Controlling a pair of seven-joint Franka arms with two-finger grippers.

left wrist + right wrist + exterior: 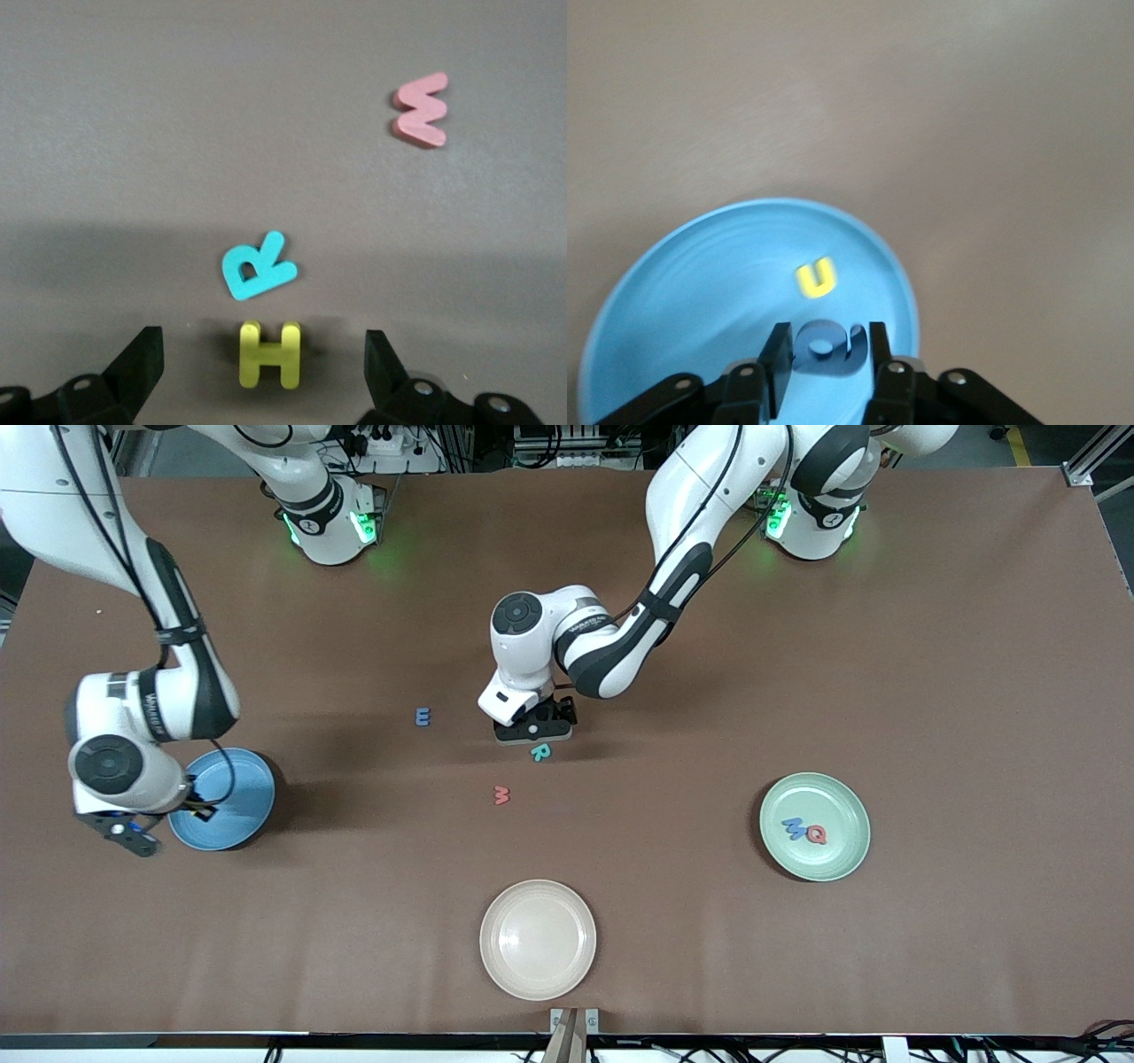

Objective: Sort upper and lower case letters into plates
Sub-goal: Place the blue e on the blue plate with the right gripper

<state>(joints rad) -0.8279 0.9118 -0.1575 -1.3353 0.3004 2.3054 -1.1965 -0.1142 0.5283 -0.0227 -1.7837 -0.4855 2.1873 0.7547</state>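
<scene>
Watching the right gripper [824,363] over the sky blue plate [682,292], I am seeing its jaws pinching a dark blue letter [824,347] beside a yellow u [815,278]. The left gripper [261,367] is hanging wide apart around the yellow H [270,354], next to the teal R [257,266] and near the red w [422,109].

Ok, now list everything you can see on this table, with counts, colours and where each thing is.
table: one, brown
plates: three; sky blue plate at the right arm's end, mint plate on the left arm's side, cream plate nearest the camera
loose letters: four, mid-table; blue letter, teal R, red letter, yellow H
mint plate letters: blue M, red Q
sky blue plate letters: yellow u in it; dark blue letter at the gripper
left gripper: open, straddling yellow H
right gripper: over sky blue plate
</scene>
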